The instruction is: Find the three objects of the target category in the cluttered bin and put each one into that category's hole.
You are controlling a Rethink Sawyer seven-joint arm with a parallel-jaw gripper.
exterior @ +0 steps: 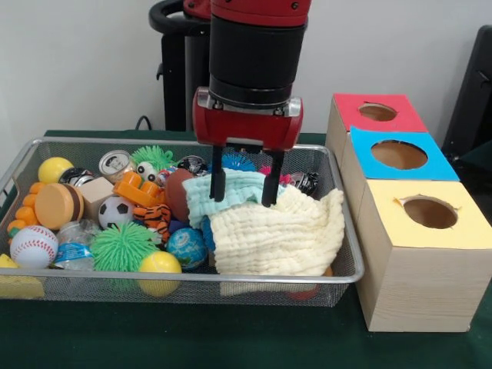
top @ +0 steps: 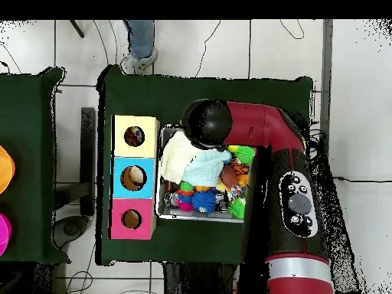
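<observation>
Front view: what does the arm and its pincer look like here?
A thick black cylindrical arm section with a red collar above ends in a glossy red pincer housing, a silver band between them. Two slim black fingers hang from it. Overhead, the red arm carries a grey button panel.

No text, label or number can be read anywhere.
</observation>
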